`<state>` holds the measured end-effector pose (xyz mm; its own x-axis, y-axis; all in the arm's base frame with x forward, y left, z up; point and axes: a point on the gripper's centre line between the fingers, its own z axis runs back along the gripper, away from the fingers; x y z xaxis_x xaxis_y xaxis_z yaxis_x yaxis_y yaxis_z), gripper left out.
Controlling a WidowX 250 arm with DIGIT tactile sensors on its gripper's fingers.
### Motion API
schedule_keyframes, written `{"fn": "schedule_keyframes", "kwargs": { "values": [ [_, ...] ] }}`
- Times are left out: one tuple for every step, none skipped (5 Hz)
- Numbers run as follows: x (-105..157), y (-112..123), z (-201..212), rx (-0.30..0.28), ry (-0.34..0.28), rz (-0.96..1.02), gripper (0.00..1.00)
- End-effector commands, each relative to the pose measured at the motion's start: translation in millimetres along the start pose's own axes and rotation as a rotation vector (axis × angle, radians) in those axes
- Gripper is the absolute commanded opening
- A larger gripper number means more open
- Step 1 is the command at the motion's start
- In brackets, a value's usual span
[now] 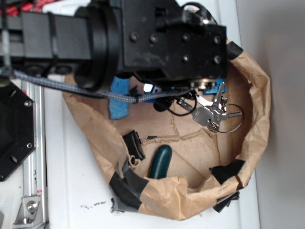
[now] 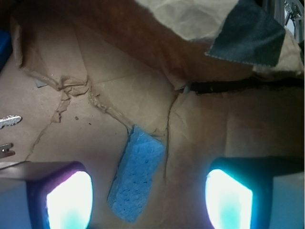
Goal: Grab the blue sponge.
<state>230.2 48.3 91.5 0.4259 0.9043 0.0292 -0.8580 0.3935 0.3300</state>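
Note:
The blue sponge (image 2: pixel 137 174) is a light blue, porous rectangle lying flat on the brown paper floor. In the wrist view it lies tilted between my two lit fingers, nearer the left finger (image 2: pixel 69 200) than the right finger (image 2: pixel 228 200), touching neither. My gripper (image 2: pixel 148 202) is open and holds nothing. From the exterior view the arm's black body covers most of the gripper (image 1: pixel 145 91). The sponge (image 1: pixel 119 99) shows above and beneath the braided cable.
A brown paper bag with rolled walls (image 1: pixel 257 119) and black tape patches (image 1: pixel 226 171) holds everything. Inside are keys on a ring (image 1: pixel 212 114), a black binder clip (image 1: pixel 135 144) and a dark green handle (image 1: pixel 159 162). A key tip (image 2: pixel 9 120) shows at the left.

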Motion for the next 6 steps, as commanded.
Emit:
{"fn": "schedule_keyframes", "kwargs": {
  "values": [
    [16.8,10.8,-50.4,-0.045,-0.012,0.002,1.00],
    [1.6,21.8,-52.1,-0.023,-0.045,-0.021,1.00],
    [-2.8,25.6,-50.2,-0.039,-0.056,-0.018,1.00],
    [-2.7,34.8,-47.6,-0.049,-0.068,-0.012,1.00],
    [-4.7,43.6,-46.9,-0.044,-0.079,-0.017,1.00],
    [-4.2,42.0,-53.3,-0.046,-0.058,-0.033,1.00]
  ]
}}
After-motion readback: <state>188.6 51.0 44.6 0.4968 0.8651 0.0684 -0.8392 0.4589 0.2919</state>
